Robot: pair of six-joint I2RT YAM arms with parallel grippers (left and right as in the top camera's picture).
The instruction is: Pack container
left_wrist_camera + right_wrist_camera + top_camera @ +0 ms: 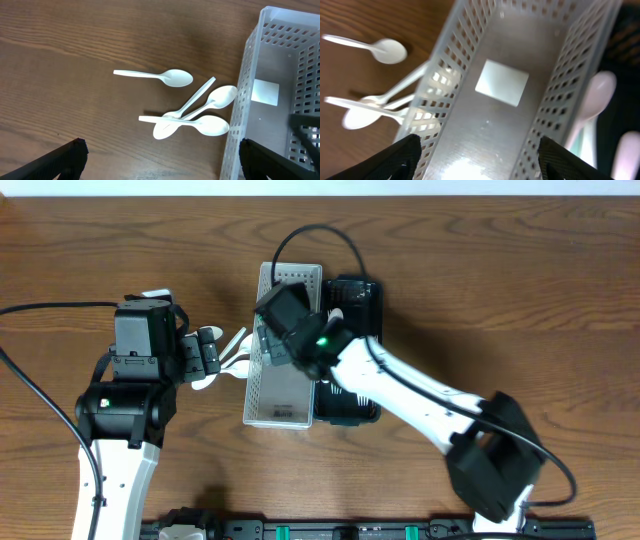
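Four white plastic spoons point(228, 362) are what your next move turns on. Overhead, they lie on the wooden tabletop point(480, 270) at 3 o'clock from the left pincer point(205, 356), between it and the white perforated basket point(275, 398). Your left arm is clearly the nearer one. The right pincer point(275, 340) hangs over the basket, and a black tray point(355, 292) sits just beside the basket at its 3 o'clock side.

On the left wrist view, the pincer point(162, 150) stands wide open and empty. One lone spoon point(160, 76) lies apart, its long axis running 9 to 3 o'clock with the bowl at 3. Three more cross in a heap point(200, 117), two bowls close to the basket wall point(240, 115). All are thin, glossy and flat-lying, so I'd judge the lone one easier to pinch.

On the right wrist view, that pincer point(477, 150) is also spread and holds nothing. Below it the basket's smooth floor point(470, 125) carries only a square label point(501, 82). Pale spoons point(597, 97) show past the wall at 3 o'clock.
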